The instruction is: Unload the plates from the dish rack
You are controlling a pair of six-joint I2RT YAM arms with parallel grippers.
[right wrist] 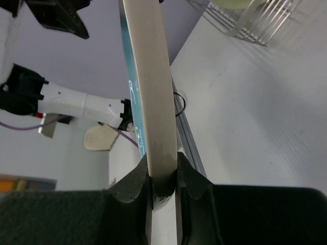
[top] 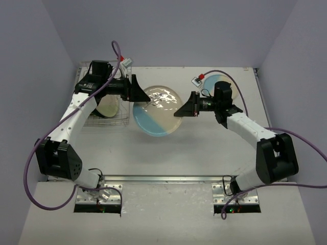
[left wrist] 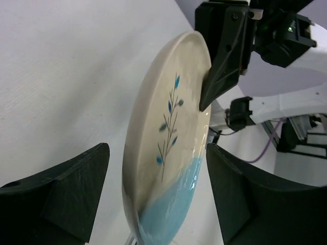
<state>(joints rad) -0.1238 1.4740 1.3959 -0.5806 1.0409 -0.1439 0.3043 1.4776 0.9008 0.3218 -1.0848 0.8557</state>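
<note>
A large round cream plate (top: 156, 109), part pale blue with a painted leaf sprig, hangs tilted above the table just right of the dish rack (top: 109, 122). My right gripper (top: 185, 108) is shut on its right rim; in the right wrist view the fingers pinch the plate's edge (right wrist: 150, 92) at the right gripper (right wrist: 163, 173). My left gripper (top: 139, 92) is open at the plate's left side. In the left wrist view the left gripper (left wrist: 156, 150) straddles the plate (left wrist: 168, 127) with a gap on both sides. A smaller plate with a yellow-green underside (top: 107, 108) stands in the rack.
The wire rack (right wrist: 255, 25) sits at the table's far left by the wall. The small white and red object (top: 196, 80) at the end of the right arm's purple cable is its wrist camera and plug. A metal rail (top: 163, 178) runs along the table's near edge.
</note>
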